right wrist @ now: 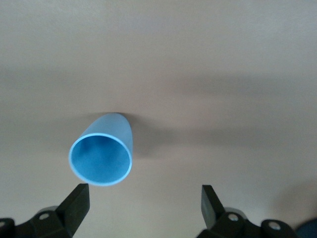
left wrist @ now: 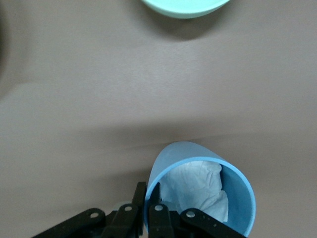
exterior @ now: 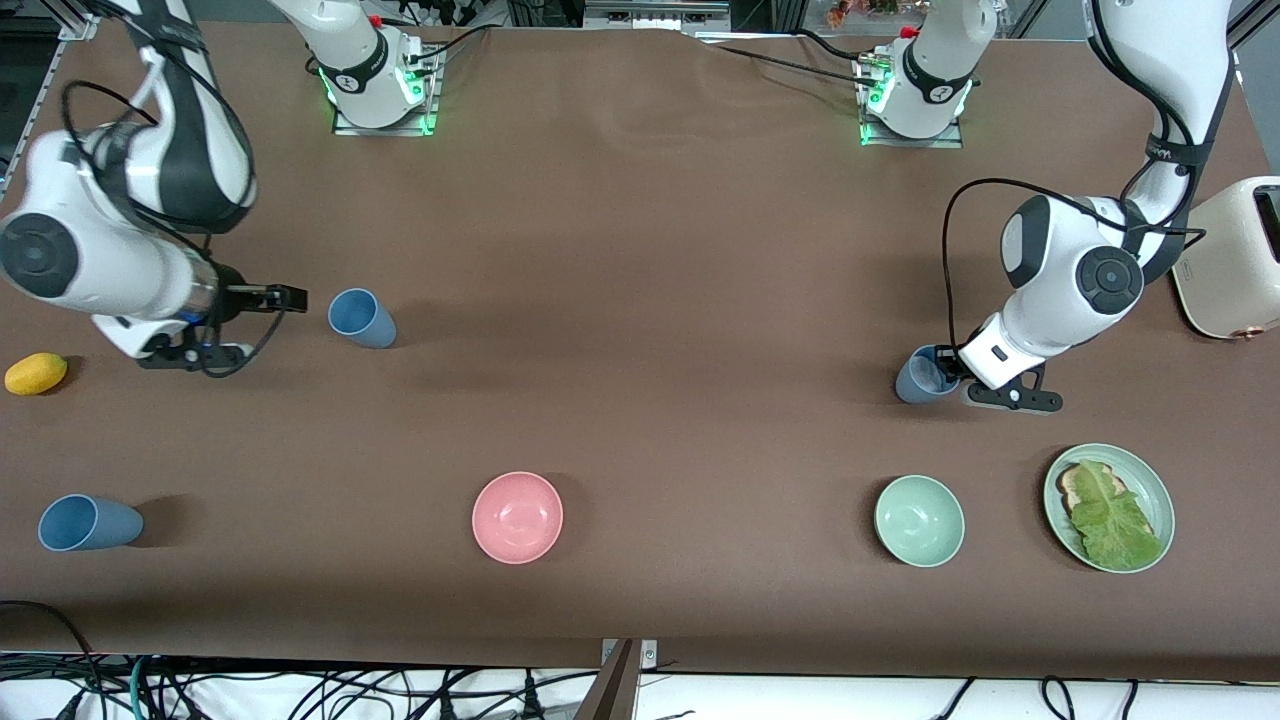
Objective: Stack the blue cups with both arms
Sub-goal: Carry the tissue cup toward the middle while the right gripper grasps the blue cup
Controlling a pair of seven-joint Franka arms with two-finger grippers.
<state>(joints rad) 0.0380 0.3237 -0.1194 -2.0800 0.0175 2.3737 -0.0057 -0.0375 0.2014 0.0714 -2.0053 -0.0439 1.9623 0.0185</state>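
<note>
3 blue cups stood apart, none stacked yet. Left gripper [left wrist: 153, 210] pinched the rim of one cup [exterior: 925, 375] (paper inside); right gripper [right wrist: 143, 206] gaped wide, another cup [right wrist: 102, 152] just ahead of its fingers.

Three blue cups are counted: one at upper left [exterior: 361, 318], one at lower left [exterior: 88, 523], one at centre right [exterior: 925, 376]. Two bowls are seen, one pink [exterior: 517, 517], one pale green [exterior: 919, 520]. One plate [exterior: 1150, 478], one toaster [exterior: 1235, 260], one yellow fruit [exterior: 36, 373] and two arms are counted.
</note>
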